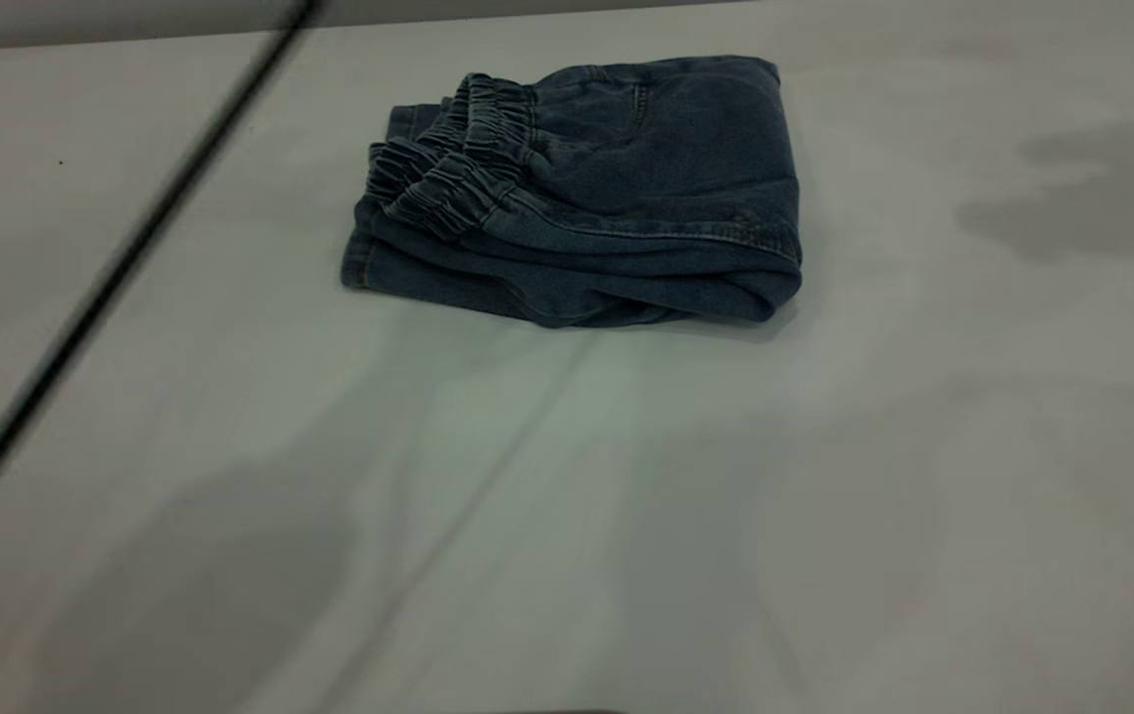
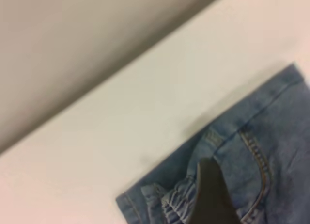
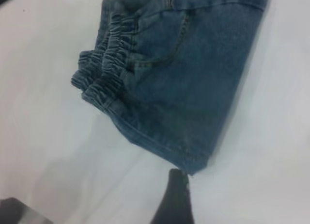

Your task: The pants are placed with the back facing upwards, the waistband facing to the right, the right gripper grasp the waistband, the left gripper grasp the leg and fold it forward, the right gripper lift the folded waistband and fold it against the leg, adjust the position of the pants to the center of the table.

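Dim, even light; soft shadows on table point(image 1: 924, 446); wrist views blurred; dark defocused streak across exterior left

Folded pants point(image 1: 607, 188) lie on the table point(image 1: 825, 476), toward its far side, waistband point(image 1: 458, 164) at left

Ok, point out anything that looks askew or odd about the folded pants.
The pants are folded into a compact bundle, but it sits toward the table's far edge rather than its middle. The elastic waistband layers are bunched and staggered, not flush. No damage shows.
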